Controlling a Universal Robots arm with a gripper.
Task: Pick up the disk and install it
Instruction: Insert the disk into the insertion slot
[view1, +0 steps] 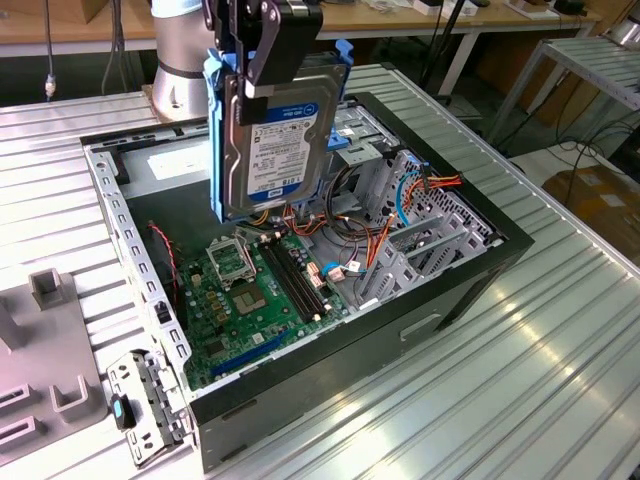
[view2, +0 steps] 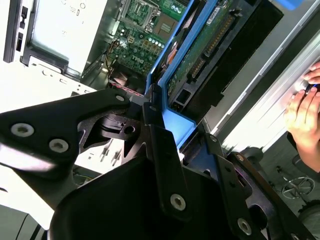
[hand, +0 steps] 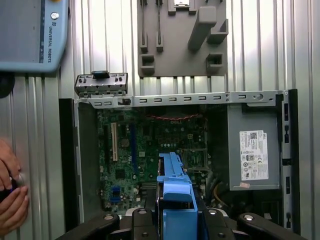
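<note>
- One pincer (view1: 265, 72) is at work, clamped on the upper end of the disk (view1: 272, 150), with a black finger lying over the labelled face.
- The disk hangs straight below the pincer, touching nothing else. Its long axis is near upright, and blue rails run down both long edges.
- The open computer case (view1: 470, 285) lies flat on the bench (view1: 560, 390) beneath it. The disk's lower end is above the motherboard (view1: 250, 290), well clear of it.
- The metal drive cage (view1: 395, 185) stands inside the case, on the exterior view's right of the disk. It is near the disk but apart from it, and orange and blue cables (view1: 375, 235) are bunched low between them.
- I judge the air around the disk free on every side, while the cables and the cage's sheet edges crowd the space lower down.
- In the first wrist view, a person's hand (hand: 11, 192) rests on the bench outside the case wall, away from the disk.
</note>
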